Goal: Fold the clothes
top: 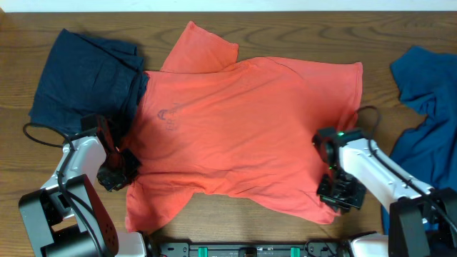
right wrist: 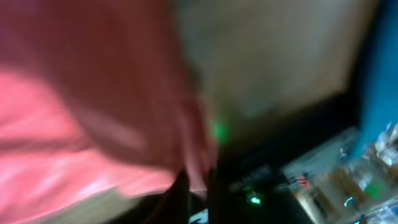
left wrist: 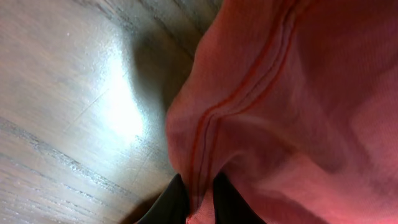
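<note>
Left tool part open around coral-red cotton T-shirt edge, lower left of frame; right tool opening at opposite edge, lower right. Shirt spread flat on wooden desk, long axis left-right between tools.

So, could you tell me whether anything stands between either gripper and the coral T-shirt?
Nothing visible: the left gripper is part open around the coral T-shirt at its hem, and the right gripper is opening at its edge.
</note>
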`<act>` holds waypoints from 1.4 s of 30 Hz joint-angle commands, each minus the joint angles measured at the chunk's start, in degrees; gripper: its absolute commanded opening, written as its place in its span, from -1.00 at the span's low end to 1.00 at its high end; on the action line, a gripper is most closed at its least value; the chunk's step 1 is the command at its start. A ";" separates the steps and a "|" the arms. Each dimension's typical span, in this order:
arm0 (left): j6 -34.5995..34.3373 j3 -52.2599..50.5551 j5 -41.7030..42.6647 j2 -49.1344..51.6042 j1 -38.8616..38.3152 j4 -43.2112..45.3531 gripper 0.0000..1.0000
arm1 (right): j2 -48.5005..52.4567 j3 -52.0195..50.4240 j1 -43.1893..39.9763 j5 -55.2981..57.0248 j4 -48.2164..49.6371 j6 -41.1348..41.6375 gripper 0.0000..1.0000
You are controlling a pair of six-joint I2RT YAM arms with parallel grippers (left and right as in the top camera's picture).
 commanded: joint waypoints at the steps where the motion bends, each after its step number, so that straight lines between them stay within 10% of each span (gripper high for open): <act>1: 0.98 0.94 -0.04 0.35 0.20 -0.17 -0.66 | -0.81 0.13 -2.36 3.67 -0.17 10.19 -0.70; 4: 1.03 0.94 -0.04 0.35 0.20 -0.26 -0.66 | -0.81 0.13 -3.87 4.02 0.20 10.54 -0.18; 10: 2.12 0.94 0.46 0.35 0.20 -1.33 -0.66 | -3.78 0.24 -8.48 0.79 10.16 -1.38 -0.46; 13: 3.61 0.94 3.54 0.33 0.20 -1.40 -0.52 | -7.78 1.14 -8.94 -10.95 18.14 -19.47 -0.17; 17: 4.24 1.20 5.79 -0.28 0.20 -2.36 -0.50 | -12.48 1.99 -8.94 -14.78 18.43 -20.70 -0.01; 34: 8.35 1.25 10.88 -10.45 -3.23 -1.81 -0.88 | -12.39 -4.83 -0.42 -19.39 13.88 -14.67 -0.95; 42: 8.46 1.14 9.62 -10.43 -11.56 0.98 -0.87 | -12.48 -8.07 -2.86 -0.46 5.25 10.16 -0.98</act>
